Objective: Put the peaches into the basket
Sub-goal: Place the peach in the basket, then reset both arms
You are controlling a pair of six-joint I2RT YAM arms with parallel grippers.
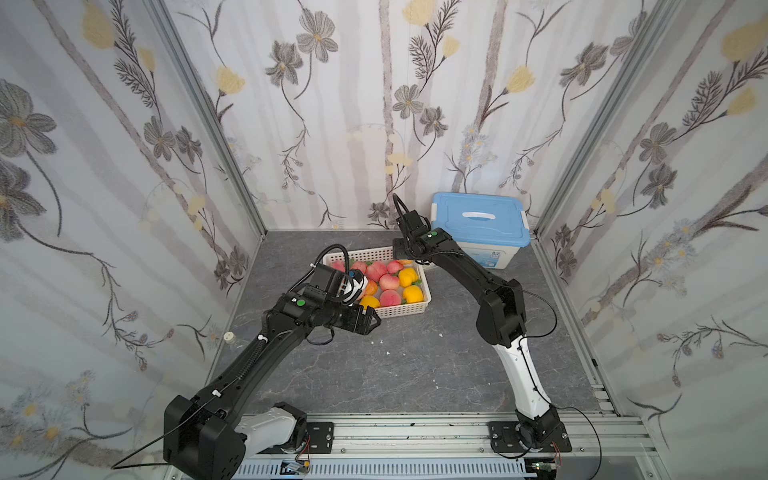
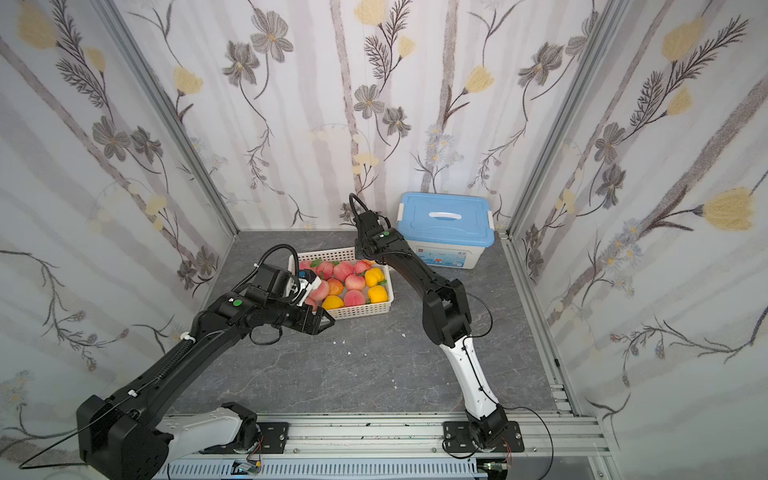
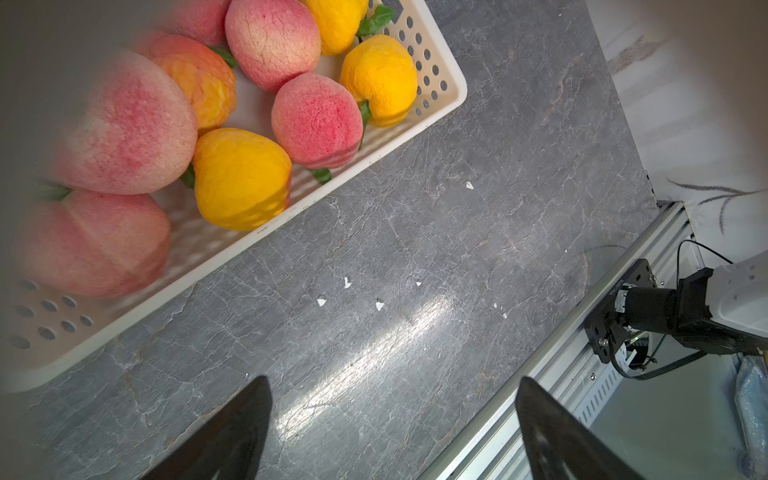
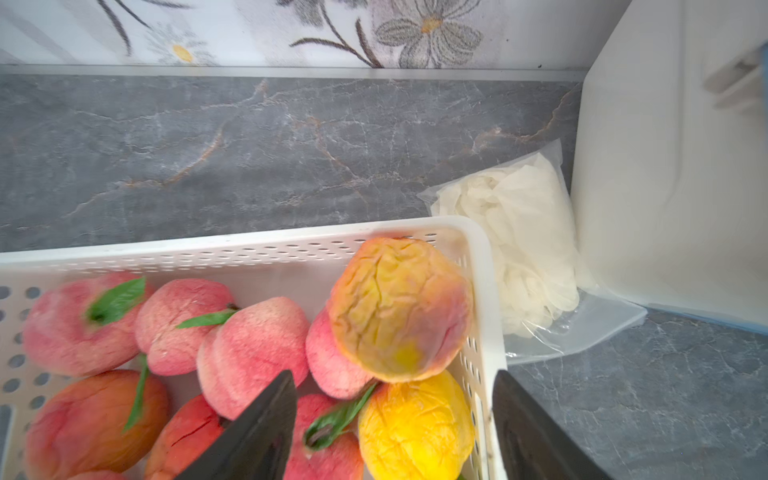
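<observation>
The peaches I can see are all in the basket, pink ones and yellow ones packed close together. One wrinkly orange and pink peach sits on top of the others in a far corner of the basket, and it looks a bit blurry. My right gripper hangs over that corner with its two fingers apart. The wrinkly peach is just past them and they do not touch it, so this gripper has hold of nothing. My left gripper is wide open and empty, over the grey table just beside the near wall of the basket. The basket sits on this table. Right next to its far corner lies a clear bag with something white and crumpled inside, and beside that stands a white box with a blue lid. A few small white bits lie on the table
</observation>
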